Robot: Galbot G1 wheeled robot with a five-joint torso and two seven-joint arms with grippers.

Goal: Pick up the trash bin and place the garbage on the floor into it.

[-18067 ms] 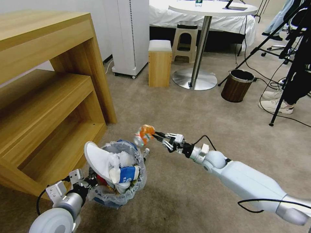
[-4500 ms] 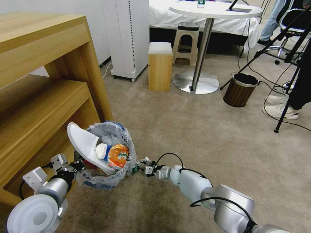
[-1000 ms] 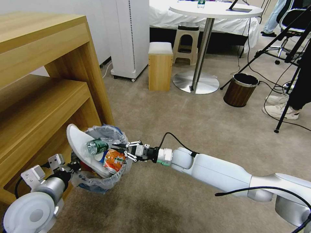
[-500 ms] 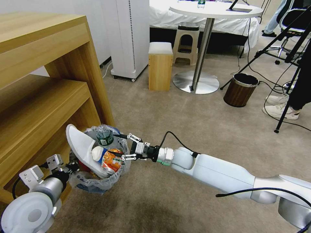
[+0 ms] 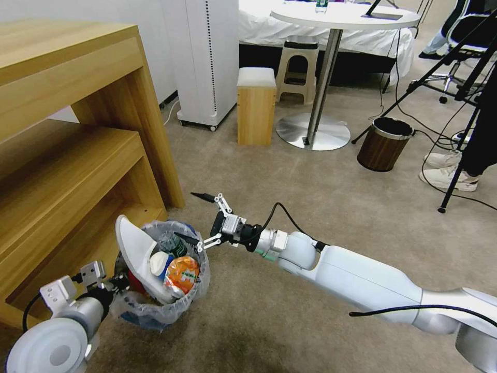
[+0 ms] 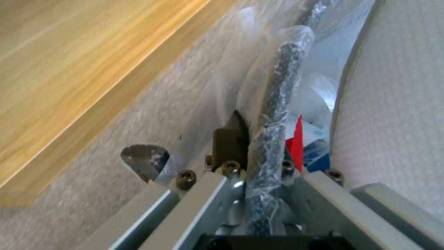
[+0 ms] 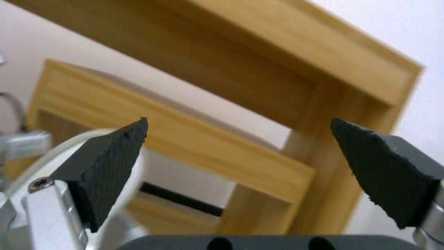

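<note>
Head cam high, wrist cams close, shared wooden shelf (image 5: pixel 77 155)

wooden shelf unit (image 5: pixel 77 129), round white table (image 5: pixel 341 15), brown bin (image 5: pixel 384 143)

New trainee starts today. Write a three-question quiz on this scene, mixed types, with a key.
1. True or false: the right gripper is open and holds nothing.
2. What is the left gripper clamped on? A) the slipper B) the bin rim C) the shelf
3. Which orange item lies on top in the bin, beside the bottle?

Key:
1. True; the wrist view shows a wide gap between the pads.
2. B; the bagged rim runs between its fingers.
3. The can.
</note>
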